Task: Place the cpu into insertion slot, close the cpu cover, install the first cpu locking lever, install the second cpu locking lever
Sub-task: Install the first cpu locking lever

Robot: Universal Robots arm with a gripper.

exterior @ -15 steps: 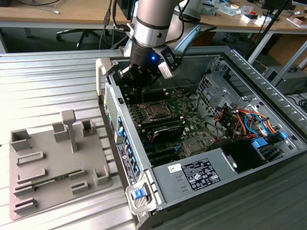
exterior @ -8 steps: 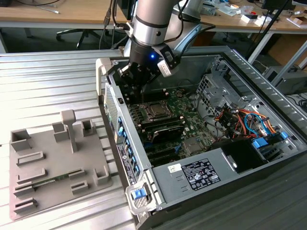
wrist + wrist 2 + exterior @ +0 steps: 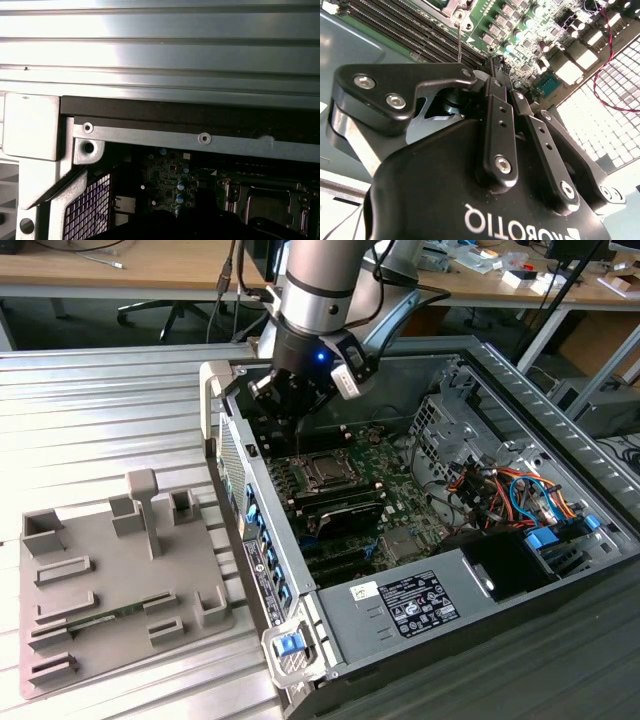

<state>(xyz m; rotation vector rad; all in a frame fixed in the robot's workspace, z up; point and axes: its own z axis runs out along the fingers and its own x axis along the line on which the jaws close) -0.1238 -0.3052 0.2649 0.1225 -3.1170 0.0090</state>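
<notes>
In the exterior view you see your hand point(image 3: 292, 400) hanging inside the open computer case point(image 3: 232, 455), over the far end of the green board point(image 3: 400, 495). The cpu point(image 3: 327, 471) lies flat in its slot on the board, just below the hand. The cpu cover point(image 3: 309, 478) looks to lie down flat around it. A grey tray point(image 3: 100, 640) sits on the bench point(image 3: 100, 410) beside the case, at the exterior view's left. In the second wrist view your hand point(image 3: 492, 64) looks pressed together at the tips and points down at the board. A thin metal rod point(image 3: 459, 40) stands up just beside the tips. In the first wrist view you look past the case's metal edge point(image 3: 200, 137). The cpu cover point(image 3: 265, 190) lies on the board with the grey cpu point(image 3: 269, 206) in its open middle.
</notes>
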